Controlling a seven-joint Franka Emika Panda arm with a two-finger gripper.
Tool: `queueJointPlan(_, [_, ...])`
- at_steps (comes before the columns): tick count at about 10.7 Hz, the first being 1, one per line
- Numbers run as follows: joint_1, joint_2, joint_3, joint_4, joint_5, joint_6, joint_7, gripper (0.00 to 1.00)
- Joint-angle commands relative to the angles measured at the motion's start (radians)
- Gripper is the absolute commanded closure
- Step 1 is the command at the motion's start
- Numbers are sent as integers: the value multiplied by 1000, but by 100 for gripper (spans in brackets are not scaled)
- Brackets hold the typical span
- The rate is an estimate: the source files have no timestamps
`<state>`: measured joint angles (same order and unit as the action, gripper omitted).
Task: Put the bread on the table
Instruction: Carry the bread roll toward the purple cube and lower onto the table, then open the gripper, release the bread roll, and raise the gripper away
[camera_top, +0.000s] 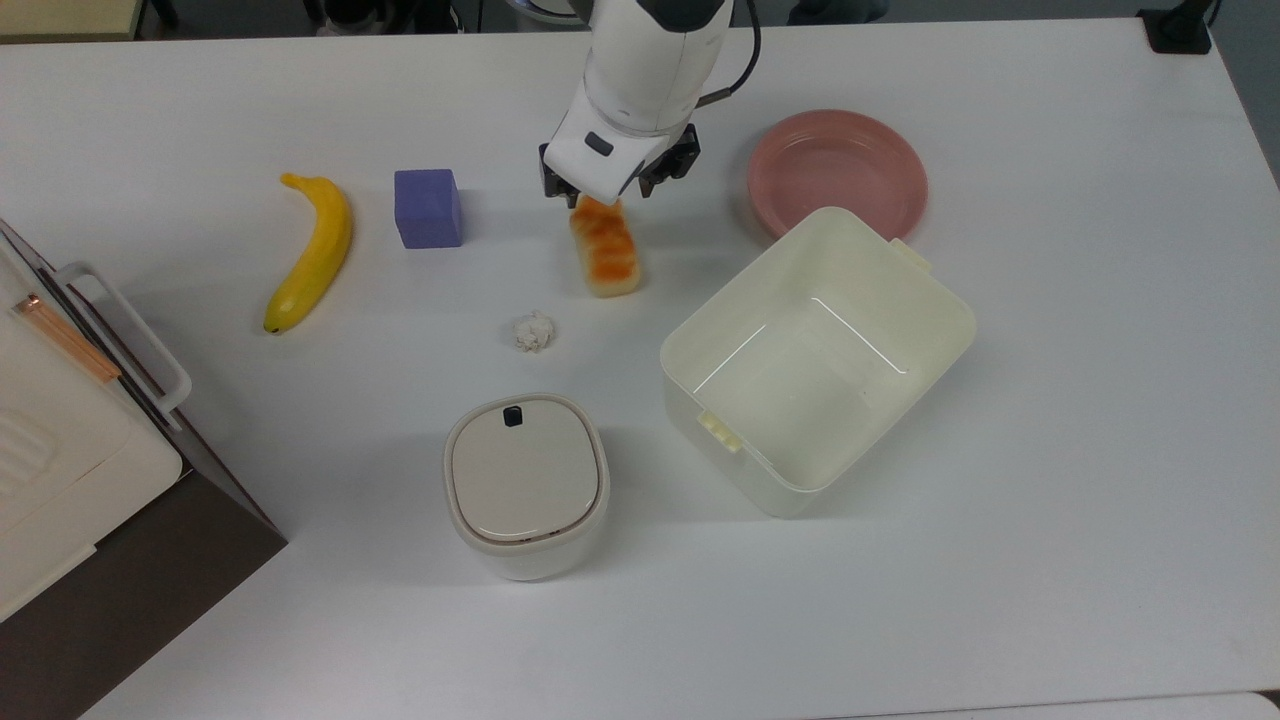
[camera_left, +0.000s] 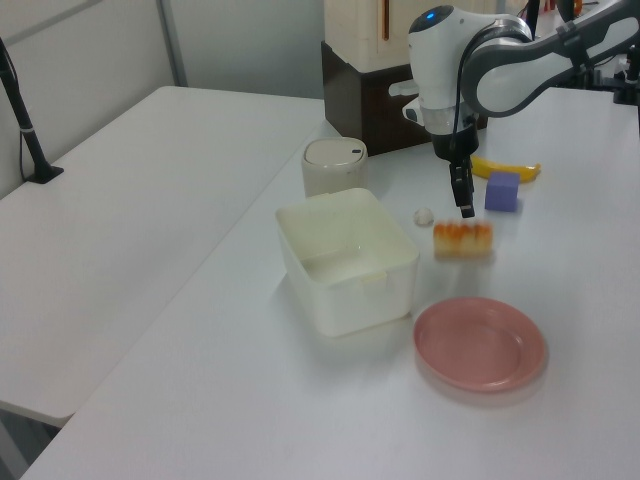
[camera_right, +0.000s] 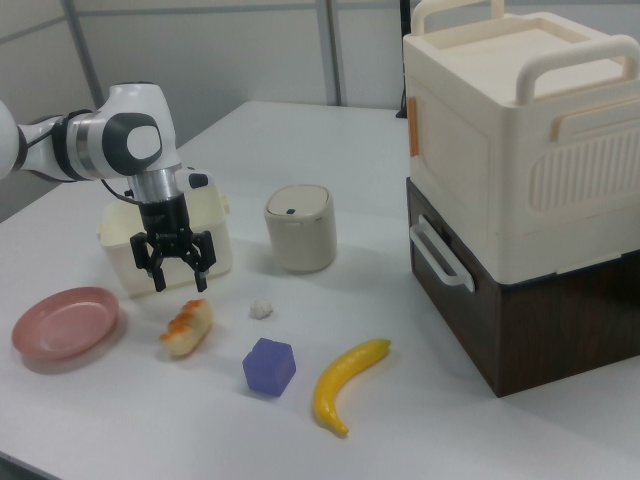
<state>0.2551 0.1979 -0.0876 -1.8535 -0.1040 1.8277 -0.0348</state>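
- Nearest the counter's (camera_top: 1050, 500) near edge, as the top view shows it, we see a lidded cream bin (camera_top: 526, 485) standing upright, lid shut.
- At the near left corner in the top view sits a cream box on a dark brown base (camera_top: 60, 470).
- Beside the bin, toward the top view's right, an open cream tub (camera_top: 740, 320) sits turned at an angle.
- A little farther in, a small crumpled white ball (camera_top: 533, 331) lies between the bin and the bread.
- The bread (camera_top: 605, 250) lies flat on the bare counter near its middle, glossy orange top up, well apart from the pink plate (camera_top: 838, 170) and just off the tub's far left corner.
- Level with it, toward the left edge in the top view, we find a banana (camera_top: 312, 252) and a purple block (camera_top: 428, 207) side by side, not touching.
- The jaws hang over the bread's far end, spread wide and holding nothing; the right view shows a gap between them and the loaf.
- The white arm (camera_top: 650, 60) reaches in from the far edge.
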Motion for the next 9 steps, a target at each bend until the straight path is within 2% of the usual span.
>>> queueJointPlan(1, [-8, -32, -3, -6, 0, 13, 9, 0])
queueJointPlan(3, [-104, -69, 34, 55, 18, 8, 64, 0])
queueJointPlan(5, [-201, -107, 48, 130, 97, 2, 62, 0])
queueJointPlan(6, [-229, -124, 46, 158, 108, -7, 64, 0])
queueJointPlan(9, [-231, -127, 37, 203, 107, -65, 61, 0])
